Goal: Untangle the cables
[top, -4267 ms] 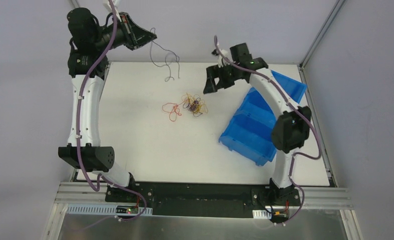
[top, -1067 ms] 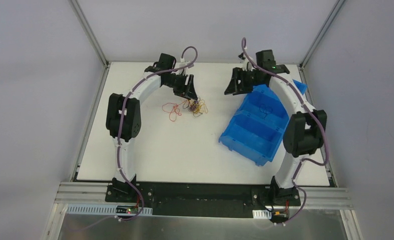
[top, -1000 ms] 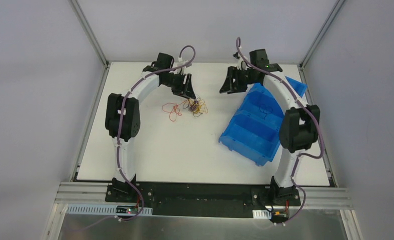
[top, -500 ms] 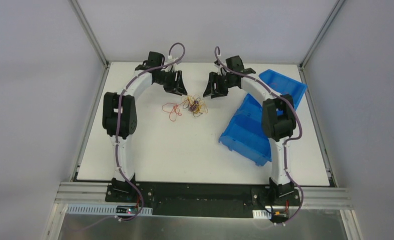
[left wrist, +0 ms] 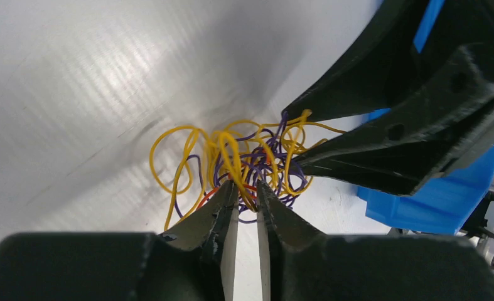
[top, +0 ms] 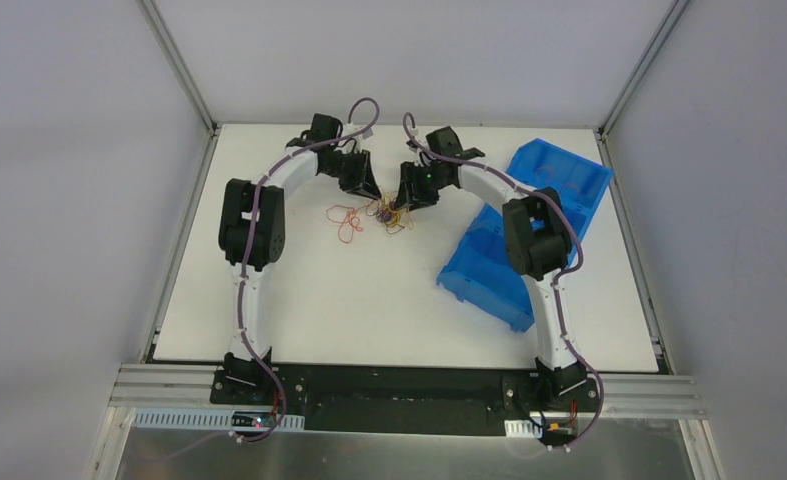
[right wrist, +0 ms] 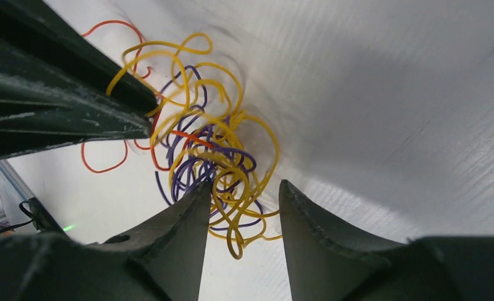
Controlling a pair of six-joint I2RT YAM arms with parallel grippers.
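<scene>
Tips of the left gripper (left wrist: 245, 187) are pinched almost together, and a yellow loop of the cables (left wrist: 244, 157) appears caught between them; the right gripper (right wrist: 243, 188) stands part open, its 2 fingers straddling the opposite side of the tangle, holding nothing; to do this well, I judge the right should close on 1 strand only, not a bundle, then both should draw apart slowly and low; the cables lie on the table (top: 299, 300) near its middle, left of the bin (top: 499, 265).
</scene>
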